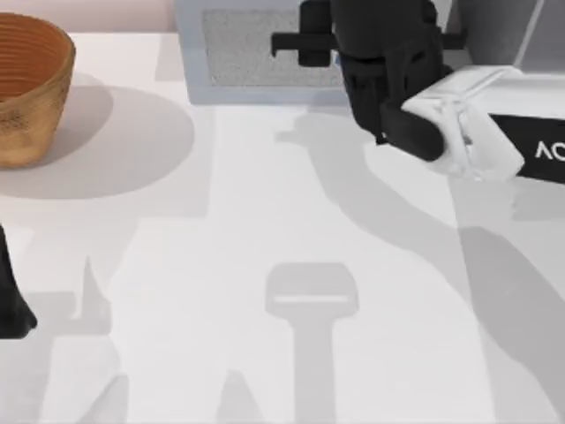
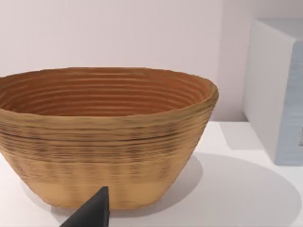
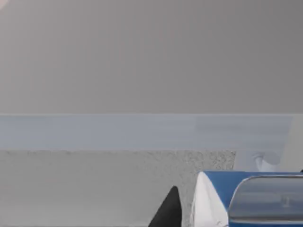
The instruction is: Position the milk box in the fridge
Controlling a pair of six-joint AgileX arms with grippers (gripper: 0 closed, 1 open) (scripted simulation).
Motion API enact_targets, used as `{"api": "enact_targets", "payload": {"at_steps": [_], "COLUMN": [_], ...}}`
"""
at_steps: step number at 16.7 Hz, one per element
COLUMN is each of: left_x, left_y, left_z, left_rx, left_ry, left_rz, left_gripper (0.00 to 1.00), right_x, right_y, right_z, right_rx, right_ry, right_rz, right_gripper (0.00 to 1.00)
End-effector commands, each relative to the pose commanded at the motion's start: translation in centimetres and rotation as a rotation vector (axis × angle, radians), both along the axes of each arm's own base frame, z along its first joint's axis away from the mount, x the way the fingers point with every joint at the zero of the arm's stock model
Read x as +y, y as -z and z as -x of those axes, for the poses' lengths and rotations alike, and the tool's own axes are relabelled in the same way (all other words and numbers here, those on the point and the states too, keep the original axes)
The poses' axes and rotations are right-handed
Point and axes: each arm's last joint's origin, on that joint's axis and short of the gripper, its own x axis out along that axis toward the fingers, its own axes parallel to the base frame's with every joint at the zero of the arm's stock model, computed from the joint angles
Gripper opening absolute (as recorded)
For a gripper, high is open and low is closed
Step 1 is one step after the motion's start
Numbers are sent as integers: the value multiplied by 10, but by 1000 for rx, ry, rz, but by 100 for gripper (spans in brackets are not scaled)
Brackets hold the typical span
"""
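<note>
Top view: right gripper [image 1: 388,88] far right, pinching milk box [image 3: 222,198] at microwave [image 1: 256,49]; next, carry toward fridge. Left arm parked.

White letters "AC", cut off at the edge, on the right arm [image 1: 530,150]

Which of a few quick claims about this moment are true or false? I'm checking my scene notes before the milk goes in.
1. A woven basket stands at the top view's upper left. True.
2. The right tool hangs over the table's bare front. False: it is at the back, over the light grey appliance with the mesh window.
3. The milk box lies in the basket. False: its blue top is beside the right tool.
4. The left arm is at the table's left edge. True.
</note>
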Motion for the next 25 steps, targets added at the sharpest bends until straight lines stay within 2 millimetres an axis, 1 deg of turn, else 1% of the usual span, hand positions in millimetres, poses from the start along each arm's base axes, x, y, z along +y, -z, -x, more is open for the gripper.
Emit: {"api": "enact_targets", "payload": {"at_steps": [2, 3, 6, 7, 8, 11, 13, 15, 17, 20, 23, 25], "left_x": [0, 0, 0, 0, 0, 0, 0, 0, 0, 0, 0, 0], "left_y": [0, 0, 0, 0, 0, 0, 0, 0, 0, 0, 0, 0], "left_z": [0, 0, 0, 0, 0, 0, 0, 0, 0, 0, 0, 0], "left_rx": [0, 0, 0, 0, 0, 0, 0, 0, 0, 0, 0, 0], "left_ry": [0, 0, 0, 0, 0, 0, 0, 0, 0, 0, 0, 0], "left_rz": [0, 0, 0, 0, 0, 0, 0, 0, 0, 0, 0, 0], "left_gripper": [100, 100, 100, 100, 100, 100, 100, 100, 100, 100, 100, 100], "right_x": [-26, -42, -97, -116, -134, -178, -203, -221, -235, -247, -255, -257], "right_y": [-27, -40, -71, -74, -70, -41, -21, 2, 26, 54, 69, 72], "right_z": [22, 37, 93, 114, 133, 182, 210, 231, 244, 254, 257, 257], "right_rx": [-35, -52, -114, -131, -136, -130, -160, -196, -219, -242, -256, -257], "right_ry": [-4, -10, -44, -58, -73, -112, -117, -101, -74, -35, 5, 16], "right_rz": [-23, -30, -38, -32, -19, 18, 12, 1, -2, 2, 14, 20], "right_gripper": [0, 0, 0, 0, 0, 0, 0, 0, 0, 0, 0, 0]}}
